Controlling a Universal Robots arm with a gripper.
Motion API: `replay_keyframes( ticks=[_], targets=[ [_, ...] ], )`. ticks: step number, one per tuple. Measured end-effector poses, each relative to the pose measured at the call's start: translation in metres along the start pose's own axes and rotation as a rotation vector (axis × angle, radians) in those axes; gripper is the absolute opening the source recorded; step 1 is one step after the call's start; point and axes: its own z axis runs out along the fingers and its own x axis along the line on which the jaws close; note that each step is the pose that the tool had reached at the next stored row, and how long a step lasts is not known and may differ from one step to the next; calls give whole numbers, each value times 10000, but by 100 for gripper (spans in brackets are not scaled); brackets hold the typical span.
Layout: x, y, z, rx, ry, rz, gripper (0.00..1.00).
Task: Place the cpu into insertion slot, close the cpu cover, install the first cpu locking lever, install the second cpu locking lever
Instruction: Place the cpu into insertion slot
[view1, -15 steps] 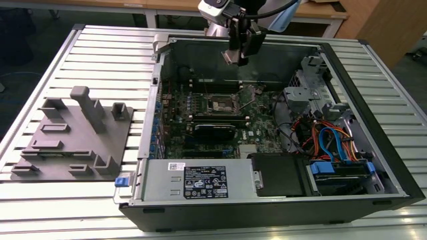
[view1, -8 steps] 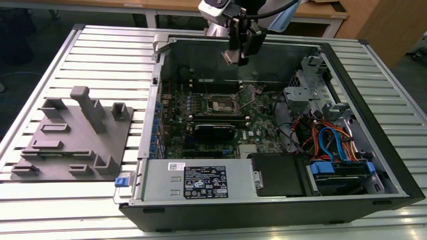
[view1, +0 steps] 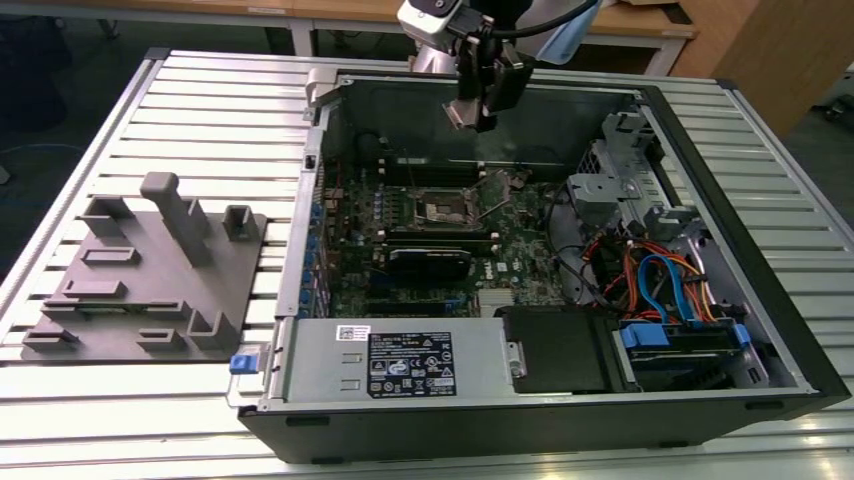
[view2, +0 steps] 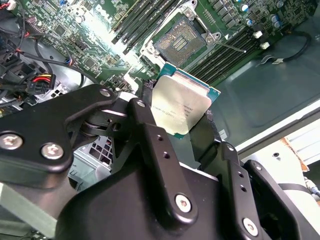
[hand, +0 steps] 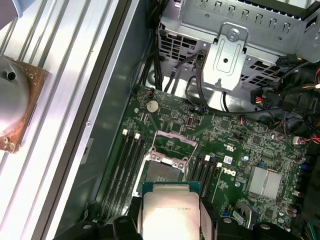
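Note:
My gripper (view1: 477, 112) hangs above the open computer case, over its far wall, shut on the cpu (view2: 181, 106). The chip is a flat square with a dull silver top and a green rim, pinched by its edges between the black fingers (view2: 145, 107). In the first wrist view the cpu (hand: 170, 210) sits between the fingers just short of the insertion slot (hand: 162, 172). The slot is bare, dark and square on the green board (view1: 514, 255); it also shows as the insertion slot (view1: 445, 208) in the exterior view and the insertion slot (view2: 179, 42) in the second wrist view. The cpu cover (hand: 174, 141) stands swung open at the slot's far side.
Long black memory slots (hand: 125, 165) flank the socket. A metal drive cage (view1: 621, 170) and coloured cables (view1: 654, 285) fill the case at the exterior view's right, with the power supply (view1: 400, 362) in front. A grey fixture plate (view1: 147, 280) lies outside at the left.

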Motion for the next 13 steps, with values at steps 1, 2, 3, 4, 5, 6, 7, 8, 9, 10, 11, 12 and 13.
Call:
replay_keyframes(
  ticks=[1,2,3,4,5,6,7,8,9,10,11,12,13],
  targets=[
    [0,0,0,0,-6,71,54],
    [-1,0,0,-2,-12,146,54],
    [-1,0,0,-3,-13,170,54],
    [0,0,0,-2,-15,171,54],
    [0,0,0,-2,-15,172,54],
    [0,0,0,-2,-15,173,54],
    [0,0,0,-2,-15,173,54],
    [0,0,0,-2,-15,173,54],
    [0,0,0,-2,-15,173,54],
    [0,0,0,-2,-15,174,54],
    [0,0,0,-2,-15,174,54],
    [0,0,0,-2,-15,174,54],
    [0,0,0,-2,-15,174,54]
  ],
)
